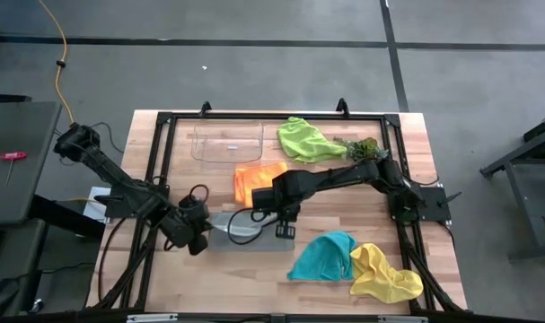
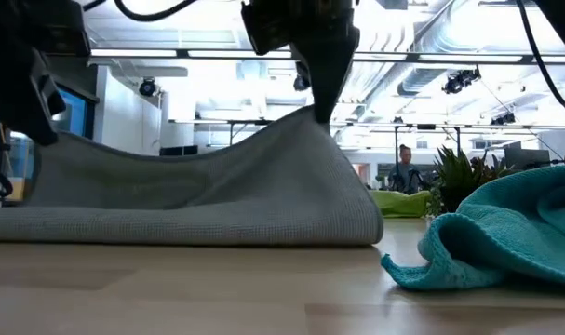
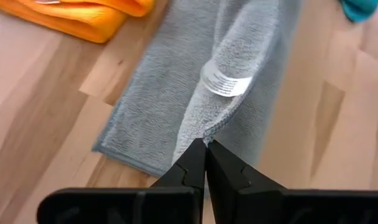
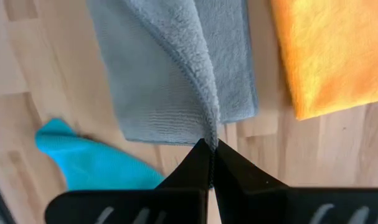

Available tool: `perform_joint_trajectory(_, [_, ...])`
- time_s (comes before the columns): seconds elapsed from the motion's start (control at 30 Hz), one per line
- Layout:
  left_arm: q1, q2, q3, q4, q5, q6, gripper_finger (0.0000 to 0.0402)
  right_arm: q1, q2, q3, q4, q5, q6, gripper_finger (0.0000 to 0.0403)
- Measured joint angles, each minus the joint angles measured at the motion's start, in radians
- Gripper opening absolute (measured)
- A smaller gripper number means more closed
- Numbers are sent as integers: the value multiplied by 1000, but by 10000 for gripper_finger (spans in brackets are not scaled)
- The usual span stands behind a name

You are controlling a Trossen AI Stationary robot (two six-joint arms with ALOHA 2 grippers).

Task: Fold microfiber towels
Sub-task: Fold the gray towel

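Grippers pinch the grey towel (image 1: 239,226) at opposite ends: the left gripper (image 3: 205,144) has its fingers clamped on one edge beside the white tag (image 3: 225,83), and the right gripper (image 4: 211,144) is clamped on the raised fold at the other end. The towel lies mid-table, just beside the folded orange towel (image 1: 257,179), with the teal towel (image 1: 324,256) near.

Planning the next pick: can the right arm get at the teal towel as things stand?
Probably not yet. The right gripper is shut on the grey towel, as is the left gripper. The teal towel lies close by with nothing on top, so once it lets go the way looks free.
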Motion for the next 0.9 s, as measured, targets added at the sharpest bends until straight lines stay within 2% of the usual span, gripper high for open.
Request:
perform_joint_trajectory(0.33, [23,0,0,-56,-20,-172,0,-1,27,-1,-19,2,138,0])
perform_joint_trajectory(0.5, [17,0,0,-82,-49,-243,0,-1,47,-1,-6,47,186,0])
perform_joint_trajectory(0.9, [20,0,0,-104,-66,-279,3,-5,55,-1,-11,42,266,0])
